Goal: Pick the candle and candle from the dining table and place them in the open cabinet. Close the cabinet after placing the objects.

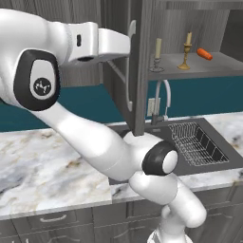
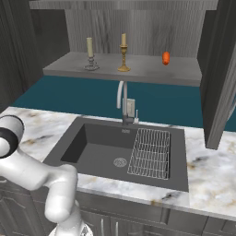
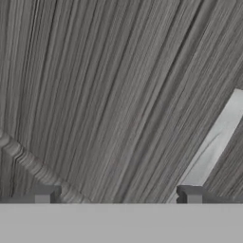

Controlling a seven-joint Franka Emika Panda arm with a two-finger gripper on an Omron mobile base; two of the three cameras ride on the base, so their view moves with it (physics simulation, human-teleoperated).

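Wide-open gripper [image 3: 117, 195] faces the cabinet door [image 1: 137, 66], its vertical bar handle [image 3: 213, 142] just right of the fingertips

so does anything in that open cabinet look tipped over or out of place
Nothing is tipped: the cream candle on the grey metal holder and the cream candle on the brass-gold holder both stand upright on the grey cabinet shelf. The one odd item is a small rounded orange-red thing beside them. The dark grey wood-grain cabinet door is open.
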